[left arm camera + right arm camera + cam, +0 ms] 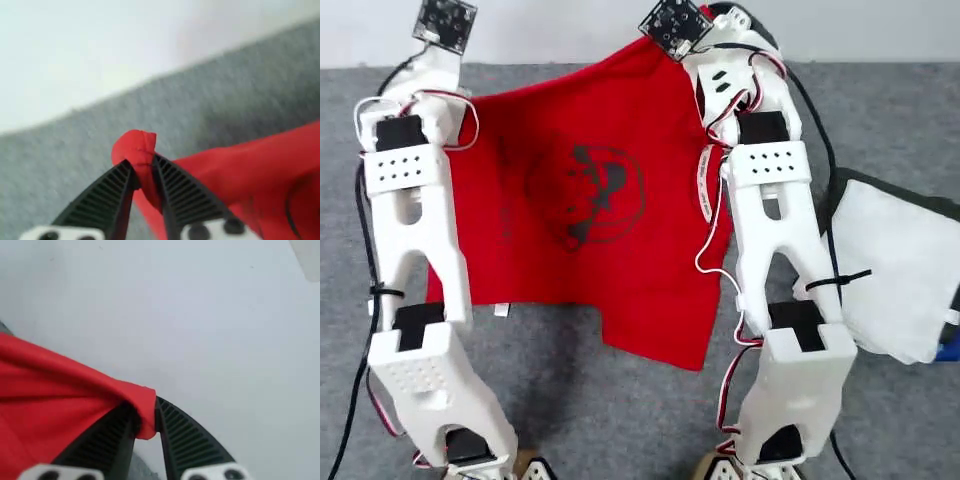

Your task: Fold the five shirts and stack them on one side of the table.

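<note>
I have the red shirt [590,250] spread across the grey table [570,400] between the two arms. Its dark round print [585,190] faces up at the middle of the cloth.

The left gripper [145,175] sits at the shirt's far left corner. Its black ribbed fingers [107,192] are closed almost together on a bunched knob of red fabric, which pokes out past the tips. From that pinch the cloth runs off in a taut fold toward the shirt's body.

The right gripper [145,422] is at the shirt's far right corner. It is pinched in the same way, with only a narrow gap between the fingers and a folded red edge caught in it. There the cloth hangs in front of a pale wall [200,315] beyond the shirt.

From above, the shirt's far edge runs between the two wrists, and its near hem lies on the table. The hem's right end dips closer to the arm bases than its left end. I cannot tell from overhead how much of the far half is off the surface — it looks raised at the right corner.

Well to the right of the red shirt, past the right arm, lies a white folded shirt [895,280]. It seems to sit on something dark [880,185] that shows along its far edge and right side.
</note>
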Controlling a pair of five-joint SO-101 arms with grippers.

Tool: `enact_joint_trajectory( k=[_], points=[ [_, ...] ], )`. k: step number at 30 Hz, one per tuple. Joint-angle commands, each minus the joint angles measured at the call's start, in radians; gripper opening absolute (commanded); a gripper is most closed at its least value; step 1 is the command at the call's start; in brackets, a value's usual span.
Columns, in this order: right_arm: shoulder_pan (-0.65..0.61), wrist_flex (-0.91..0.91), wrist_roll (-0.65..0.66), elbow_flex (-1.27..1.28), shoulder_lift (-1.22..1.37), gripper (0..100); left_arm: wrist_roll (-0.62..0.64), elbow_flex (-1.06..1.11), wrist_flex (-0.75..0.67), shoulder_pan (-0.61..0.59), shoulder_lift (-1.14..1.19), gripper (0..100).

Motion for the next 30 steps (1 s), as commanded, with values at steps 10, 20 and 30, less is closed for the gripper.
enact_joint_trajectory(
  k=[10, 20, 30],
  points=[
    [0.024, 0.691, 0.011, -0.015, -0.171, 1.0, -0.008, -0.047, 0.499, 0.0, -0.005, 2],
    [0.016, 1.162, 0.011, -0.015, -0.257, 1.0, -0.106, -0.041, 0.733, -0.055, 0.003, 2],
    [0.012, 1.395, 0.008, 0.035, -0.259, 1.0, -0.109, 0.262, 0.761, -0.084, 0.003, 2]
  ],
)
